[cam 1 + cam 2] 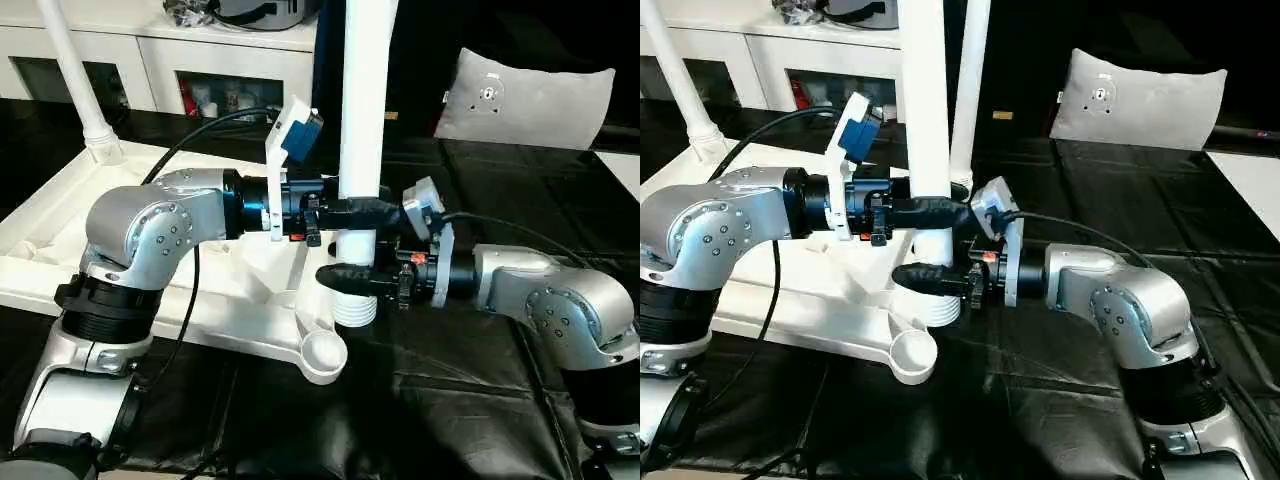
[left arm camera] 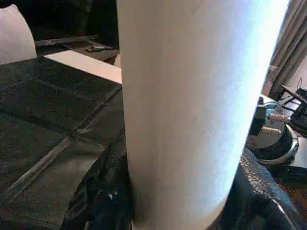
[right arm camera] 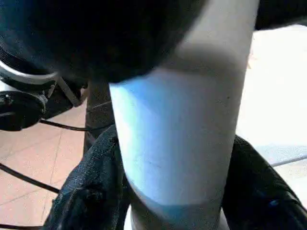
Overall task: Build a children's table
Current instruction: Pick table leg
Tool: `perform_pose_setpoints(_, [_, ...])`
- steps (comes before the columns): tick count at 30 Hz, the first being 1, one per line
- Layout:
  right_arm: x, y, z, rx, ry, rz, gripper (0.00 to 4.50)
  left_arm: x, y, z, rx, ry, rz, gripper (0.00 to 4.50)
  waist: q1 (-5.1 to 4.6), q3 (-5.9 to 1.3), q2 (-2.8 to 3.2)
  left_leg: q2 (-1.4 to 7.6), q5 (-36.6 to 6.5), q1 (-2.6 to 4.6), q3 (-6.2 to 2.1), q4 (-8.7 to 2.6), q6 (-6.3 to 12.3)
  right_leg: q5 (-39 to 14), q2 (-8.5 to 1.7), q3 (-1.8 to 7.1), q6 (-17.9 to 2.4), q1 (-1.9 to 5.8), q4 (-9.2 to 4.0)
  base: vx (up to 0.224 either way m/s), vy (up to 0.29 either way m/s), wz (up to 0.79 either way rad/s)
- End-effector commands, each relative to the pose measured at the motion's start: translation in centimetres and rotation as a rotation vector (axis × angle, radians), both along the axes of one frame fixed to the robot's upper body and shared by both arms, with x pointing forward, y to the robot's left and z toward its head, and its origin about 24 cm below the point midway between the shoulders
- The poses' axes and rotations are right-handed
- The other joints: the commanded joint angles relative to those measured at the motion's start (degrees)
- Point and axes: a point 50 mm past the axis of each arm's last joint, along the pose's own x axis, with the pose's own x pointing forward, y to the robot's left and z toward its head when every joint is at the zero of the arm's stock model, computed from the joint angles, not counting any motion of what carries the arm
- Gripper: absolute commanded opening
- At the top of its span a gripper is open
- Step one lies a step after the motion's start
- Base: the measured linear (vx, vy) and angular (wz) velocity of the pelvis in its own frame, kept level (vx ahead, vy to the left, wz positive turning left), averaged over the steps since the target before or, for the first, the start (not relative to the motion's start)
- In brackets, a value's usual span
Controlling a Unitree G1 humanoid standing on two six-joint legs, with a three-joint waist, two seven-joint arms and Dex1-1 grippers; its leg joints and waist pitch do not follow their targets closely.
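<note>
Both grippers clamp 1 upright leg (image 1: 366, 100): left gripper (image 1: 365, 211) above, right gripper (image 1: 350, 280) below, just beside the tabletop (image 1: 150, 290) corner socket (image 1: 322, 352).

Tabletop (image 1: 200, 300) lies at frame left and centre, one corner socket (image 1: 323, 352) at its near edge, centre frame. Held leg (image 1: 362, 120) stands upright just right of that socket, threaded end low. Left gripper (image 1: 368, 210) clasps it from the left, right gripper (image 1: 345, 277) just below. Second leg (image 1: 75, 75) stands in the tabletop's far corner, upper left. Pillow-like bag (image 1: 525, 95) upper right, well apart.
</note>
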Motion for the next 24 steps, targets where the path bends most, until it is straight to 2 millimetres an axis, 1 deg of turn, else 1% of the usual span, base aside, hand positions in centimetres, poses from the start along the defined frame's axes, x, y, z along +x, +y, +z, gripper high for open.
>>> perform_pose_setpoints(1, [0.08,-0.19,0.05,-0.017,-0.008,-0.003,2.34,-0.11,-0.34,1.08,0.008,-0.050,-0.016,1.88,-0.04,-3.98,-0.06,2.67,-0.9,0.60,-0.20,-3.93,-0.72,0.2,-5.00,2.81,-13.0,2.78,-3.42,0.000,0.000,0.00])
perform_pose_setpoints(2, [0.08,-0.19,0.04,-0.018,-0.009,-0.003,2.26,-0.14,-0.35,1.07,0.010,-0.051,-0.019,1.88,-0.06,-3.97,0.02,2.67,-0.9,0.58,-0.23,-3.95,-0.71,0.4,-4.97,2.79,-13.0,2.78,-3.40,0.000,0.000,0.00])
perform_pose_setpoints(3, [0.10,-0.20,0.04,-0.019,-0.009,-0.003,2.07,-0.18,-0.35,1.05,0.013,-0.052,-0.023,1.88,-0.08,-3.99,-0.07,2.69,-0.9,0.60,-0.22,-3.93,-0.68,0.5,-4.97,2.78,-13.0,2.78,-3.39,0.000,0.000,0.00])
perform_pose_setpoints(5, [0.12,-0.20,0.04,-0.020,-0.009,-0.003,2.03,-0.20,-0.36,1.04,0.014,-0.051,-0.025,1.88,-0.07,-4.02,-0.02,2.70,-0.6,0.62,-0.23,-3.92,-0.50,1.2,-4.95,2.78,-13.2,2.76,-3.30,0.000,0.000,0.00])
perform_pose_setpoints(11, [0.12,-0.18,-0.05,-0.024,-0.009,-0.002,1.95,-0.17,-0.34,1.01,0.014,-0.050,-0.022,1.88,-0.05,-3.99,-0.06,2.69,-0.7,0.63,-0.21,-3.92,-0.40,1.1,-4.97,2.78,-13.3,2.76,-3.34,0.000,0.000,0.00])
perform_pose_setpoints(13, [0.09,-0.13,-0.07,-0.025,-0.009,-0.001,1.95,-0.08,-0.29,1.02,0.012,-0.050,-0.012,1.88,-0.06,-3.96,0.01,2.72,-1.1,0.66,-0.22,-3.96,-0.56,0.4,-4.99,2.77,-13.3,2.74,-3.41,0.000,0.000,0.00])
perform_pose_setpoints(17, [0.09,-0.09,-0.10,-0.022,-0.010,-0.002,1.94,0.13,-0.20,0.95,0.015,-0.048,0.027,1.88,-0.06,-4.04,-0.02,2.70,-0.7,0.60,-0.23,-3.89,-0.48,1.3,-5.00,2.80,-13.3,2.81,-3.31,0.000,0.000,0.00])
perform_pose_setpoints(18, [0.13,-0.10,-0.15,-0.023,-0.011,-0.005,1.94,0.20,-0.22,1.05,-0.006,-0.029,0.038,1.88,-0.11,-4.01,-0.13,2.70,-0.7,0.61,-0.16,-3.87,-0.46,1.5,-4.97,2.81,-13.5,2.79,-3.27,0.000,0.000,0.00])
perform_pose_setpoints(19, [0.17,-0.12,-0.20,-0.027,-0.011,-0.011,1.94,0.19,-0.21,1.14,-0.012,-0.032,0.037,1.88,0.01,-4.05,-0.04,2.72,-0.7,0.67,-0.22,-3.86,-0.43,1.5,-5.04,2.78,-13.6,2.80,-3.28,0.000,0.000,0.00])
perform_pose_setpoints(20, [0.22,-0.14,-0.27,-0.031,-0.011,-0.015,1.94,0.18,-0.18,1.23,-0.019,-0.035,0.036,2.44,-0.01,-4.00,-0.11,2.68,-0.7,0.62,-0.19,-3.87,-0.32,1.3,-4.99,2.80,-13.5,2.79,-3.33,0.000,0.000,0.00])
perform_pose_setpoints(21, [0.25,-0.17,-0.43,-0.041,-0.008,-0.019,1.94,0.13,-0.08,1.43,-0.037,-0.038,0.038,2.58,0.01,-4.02,-0.05,2.67,-0.8,0.62,-0.18,-3.86,-0.33,1.2,-5.01,2.80,-13.5,2.80,-3.34,0.000,0.000,0.00])
perform_pose_setpoints(24, [0.38,-0.23,-0.58,-0.039,0.013,-0.038,1.93,-0.01,0.02,1.82,-0.074,-0.032,0.028,2.58,0.02,-4.02,-0.02,2.67,-0.6,0.60,-0.21,-3.86,-0.30,1.5,-5.00,2.77,-13.7,2.82,-3.28,0.000,0.000,0.00])
